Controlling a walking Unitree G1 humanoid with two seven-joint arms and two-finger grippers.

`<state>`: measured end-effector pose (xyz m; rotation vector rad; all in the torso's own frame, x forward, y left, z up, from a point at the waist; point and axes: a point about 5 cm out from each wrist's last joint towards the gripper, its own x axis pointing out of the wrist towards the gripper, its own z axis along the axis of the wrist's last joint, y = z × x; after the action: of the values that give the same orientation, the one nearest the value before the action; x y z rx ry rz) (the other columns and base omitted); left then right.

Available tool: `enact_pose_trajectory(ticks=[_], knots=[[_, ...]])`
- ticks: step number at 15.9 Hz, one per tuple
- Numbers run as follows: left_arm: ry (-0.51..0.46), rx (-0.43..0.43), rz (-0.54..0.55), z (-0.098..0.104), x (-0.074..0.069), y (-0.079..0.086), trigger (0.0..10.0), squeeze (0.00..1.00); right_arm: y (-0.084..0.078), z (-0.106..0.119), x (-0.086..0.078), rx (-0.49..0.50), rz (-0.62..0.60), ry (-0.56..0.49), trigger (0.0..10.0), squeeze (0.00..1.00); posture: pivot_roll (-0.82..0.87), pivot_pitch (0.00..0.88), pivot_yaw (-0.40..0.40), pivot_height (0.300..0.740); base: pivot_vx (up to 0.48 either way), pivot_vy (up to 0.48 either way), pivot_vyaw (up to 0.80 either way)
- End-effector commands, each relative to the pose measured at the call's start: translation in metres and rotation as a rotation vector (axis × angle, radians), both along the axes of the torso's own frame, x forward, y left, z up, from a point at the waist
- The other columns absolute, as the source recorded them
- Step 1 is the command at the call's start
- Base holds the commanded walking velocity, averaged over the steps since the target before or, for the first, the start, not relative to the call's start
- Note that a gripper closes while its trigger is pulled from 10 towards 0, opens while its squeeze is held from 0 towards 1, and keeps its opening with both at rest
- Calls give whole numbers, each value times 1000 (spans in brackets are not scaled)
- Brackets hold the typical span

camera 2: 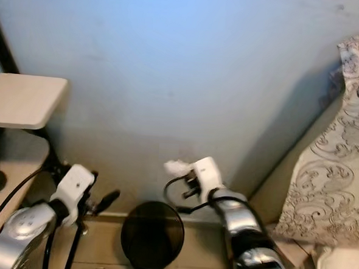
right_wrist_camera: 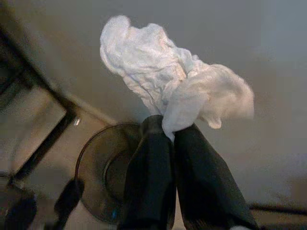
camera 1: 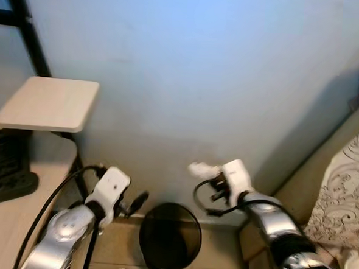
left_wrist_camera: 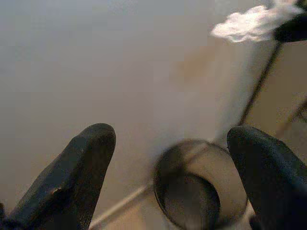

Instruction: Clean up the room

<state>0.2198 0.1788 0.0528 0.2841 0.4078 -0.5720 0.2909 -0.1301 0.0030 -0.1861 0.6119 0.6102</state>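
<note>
A crumpled white tissue (right_wrist_camera: 172, 91) is pinched in my right gripper (right_wrist_camera: 171, 132), which is shut on it and held above and just right of a black round waste bin (camera 1: 170, 237). The same tissue (camera 1: 201, 170) sticks out toward the wall in the left eye view. My left gripper (left_wrist_camera: 177, 158) stands open to the left of the bin, nothing between its fingers, with the bin (left_wrist_camera: 199, 184) seen past them.
A pale blue wall (camera 1: 201, 81) rises right behind the bin. A light wooden side table (camera 1: 47, 104) on black legs stands at the left with a black device (camera 1: 7, 166) below it. A patterned bedspread (camera 1: 347, 187) lies at the right.
</note>
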Motion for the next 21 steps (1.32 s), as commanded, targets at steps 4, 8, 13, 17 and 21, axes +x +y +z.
enact_pose_trajectory(ticks=[4, 8, 13, 17, 21], knots=[[22, -22, -120, 6, -8, -10, 10000, 0, 27, -15, -9, -48, 11, 35, 10000, 0, 6, 127, -23, 740, 0, 0, 0], [47, -46, -200, 8, -10, -16, 10000, 0, 45, -19, -16, 6, 70, 59, 10000, 0, 12, 119, -2, 740, 0, 0, 0], [82, -10, -267, 6, -12, -12, 10000, 0, 49, -12, -11, 32, 127, 36, 10000, 0, 13, 106, -4, 740, 0, 0, 0], [90, 0, -274, 6, -15, -8, 10000, 0, 52, -11, -11, 42, 152, 40, 10000, 1000, 21, 102, -4, 740, 0, 0, 0], [92, 6, -278, 4, -16, -7, 10000, 0, 53, -11, -10, 45, 153, 43, 10000, 1000, 25, 96, -4, 740, 0, 0, 0]])
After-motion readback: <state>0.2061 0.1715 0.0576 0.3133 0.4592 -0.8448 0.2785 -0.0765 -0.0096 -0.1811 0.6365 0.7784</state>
